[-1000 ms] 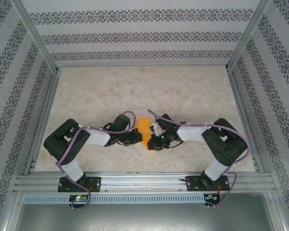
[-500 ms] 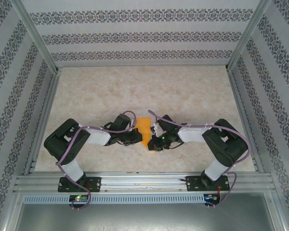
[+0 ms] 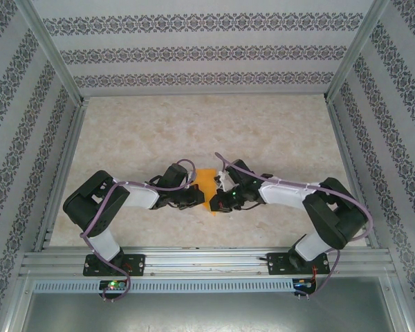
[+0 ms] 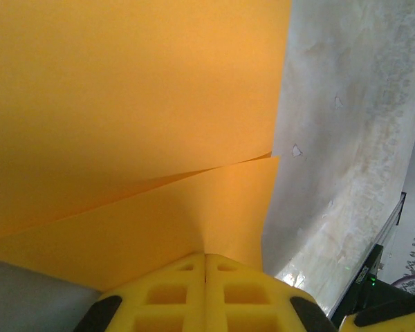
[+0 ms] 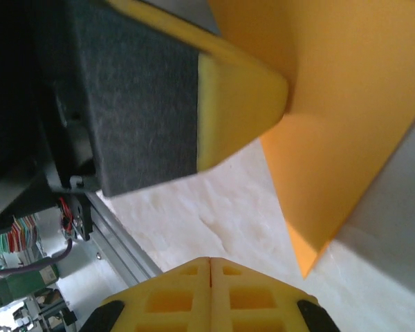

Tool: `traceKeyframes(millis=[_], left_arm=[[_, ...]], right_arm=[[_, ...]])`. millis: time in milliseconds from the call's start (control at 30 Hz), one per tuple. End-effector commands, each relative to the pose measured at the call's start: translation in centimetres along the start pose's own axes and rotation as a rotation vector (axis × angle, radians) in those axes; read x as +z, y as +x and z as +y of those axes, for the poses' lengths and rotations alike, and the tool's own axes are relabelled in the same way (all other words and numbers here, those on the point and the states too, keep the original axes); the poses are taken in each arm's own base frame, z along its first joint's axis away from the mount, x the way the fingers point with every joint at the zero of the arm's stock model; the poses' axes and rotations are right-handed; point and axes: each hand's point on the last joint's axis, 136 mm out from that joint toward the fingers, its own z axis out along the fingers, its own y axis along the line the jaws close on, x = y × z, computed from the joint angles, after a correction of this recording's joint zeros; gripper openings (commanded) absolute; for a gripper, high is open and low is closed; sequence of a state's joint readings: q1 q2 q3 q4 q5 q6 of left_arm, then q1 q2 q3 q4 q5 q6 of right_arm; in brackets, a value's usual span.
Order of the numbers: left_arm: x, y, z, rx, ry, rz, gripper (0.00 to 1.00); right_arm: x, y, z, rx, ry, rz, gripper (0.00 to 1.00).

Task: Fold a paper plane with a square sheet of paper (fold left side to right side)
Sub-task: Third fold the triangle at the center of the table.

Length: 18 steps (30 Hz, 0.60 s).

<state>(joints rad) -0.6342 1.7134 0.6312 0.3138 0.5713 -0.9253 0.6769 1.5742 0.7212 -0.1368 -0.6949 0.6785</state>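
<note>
The square sheet of paper is bright orange and lies folded on the table between my two grippers. In the left wrist view the paper shows two layers, the upper one bowed above the lower. My left gripper is shut, and its yellow tips press onto the lower layer at a faint ridge. Seen from above, the left gripper sits at the paper's left edge. My right gripper is shut with nothing in it, over bare table beside the paper's pointed corner. The left gripper's fingers touch the paper there.
The marbled table top spreads out beyond the arms. An aluminium rail runs along the near edge, and patterned walls close in the back and both sides. The right gripper stands at the paper's near right corner.
The right arm has stretched out, its elbow swinging right and its gripper shifting slightly farther from the rail. The left arm and the paper have hardly moved.
</note>
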Motion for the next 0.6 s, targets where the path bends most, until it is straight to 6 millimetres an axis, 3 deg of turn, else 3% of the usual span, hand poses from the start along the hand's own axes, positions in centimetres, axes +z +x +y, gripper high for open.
traceKeyframes(millis=[0,233,567], left_arm=[[0.9,1.4,3.4,-0.053,-0.119,0.025,0.00],[0.9,1.4,3.4,-0.057,-0.124,0.025,0.00],[0.9,1.4,3.9,-0.079,-0.148,0.019,0.00]], right_arm=[[1.1,-0.8,-0.9,0.014,0.043,0.002,0.00],[2.5,-0.8,-3.0,0.051,0.112,0.021,0.00],[2.4,4.0,-5.9,0.109,0.169,0.118,0.00]])
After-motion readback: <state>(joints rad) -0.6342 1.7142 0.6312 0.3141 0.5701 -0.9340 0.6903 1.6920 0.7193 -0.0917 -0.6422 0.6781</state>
